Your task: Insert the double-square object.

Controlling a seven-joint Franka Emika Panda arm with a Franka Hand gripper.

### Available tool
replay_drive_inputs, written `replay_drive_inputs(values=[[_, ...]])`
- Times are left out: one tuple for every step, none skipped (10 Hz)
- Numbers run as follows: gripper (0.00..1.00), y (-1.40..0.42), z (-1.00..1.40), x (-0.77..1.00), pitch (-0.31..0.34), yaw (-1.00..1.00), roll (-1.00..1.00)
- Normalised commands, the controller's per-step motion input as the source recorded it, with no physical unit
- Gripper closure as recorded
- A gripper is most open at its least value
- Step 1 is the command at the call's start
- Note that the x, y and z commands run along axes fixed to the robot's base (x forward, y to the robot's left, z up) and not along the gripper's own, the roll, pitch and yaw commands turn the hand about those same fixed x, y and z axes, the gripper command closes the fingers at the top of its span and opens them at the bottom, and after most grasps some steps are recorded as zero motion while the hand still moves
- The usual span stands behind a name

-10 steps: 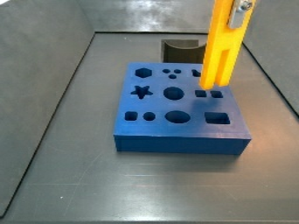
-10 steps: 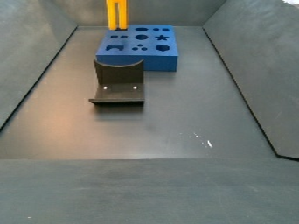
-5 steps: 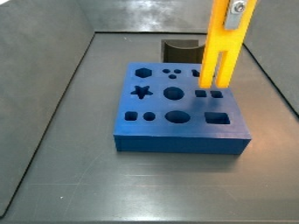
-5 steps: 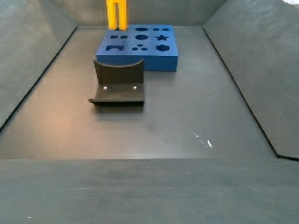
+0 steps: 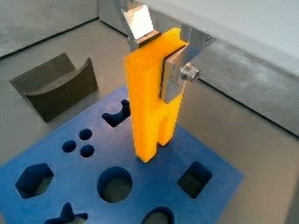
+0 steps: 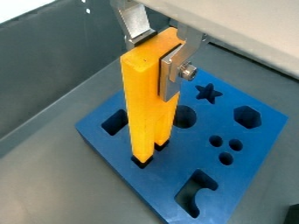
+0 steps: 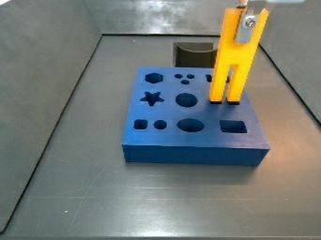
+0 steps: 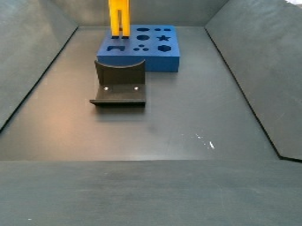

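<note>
Two prongs: lower end of double-square object, at blue block top, directly below gripper.
Gripper: clamped on bar's upper end, bar upright.
Fixture: well apart from gripper.

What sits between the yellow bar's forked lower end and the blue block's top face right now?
Nothing: in a side view the double-square object, held upright by the gripper, has its prongs right at the mouths of the blue block's paired square holes.
</note>
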Motion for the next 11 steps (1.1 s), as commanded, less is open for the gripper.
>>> replay_drive_inputs(values=[[1.0,0.09,-0.17,0.07,-0.004,-0.05,0.02],[1.0,0.0,-0.19,0.02,-0.026,0.0,0.0],[1.0,-0.04,-0.18,0.03,-0.027,0.0,0.0],[1.0,0.0,-0.22,0.03,-0.037,0.0,0.0],[1.0,-0.01,-0.21,0.02,-0.041,0.0,0.0],[1.0,-0.06,-0.19,0.11,-0.033,0.0,0.0],[1.0,-0.04,-0.19,0.28,-0.017,0.0,0.0],[1.0,0.0,-0.26,0.43,-0.019,0.02,0.0],[1.0,-0.09,-0.16,0.3,0.0,0.0,0.0],[1.0,0.0,-0.23,0.0,-0.024,-0.03,0.01],[1.0,0.0,-0.19,-0.04,-0.024,0.0,0.06]])
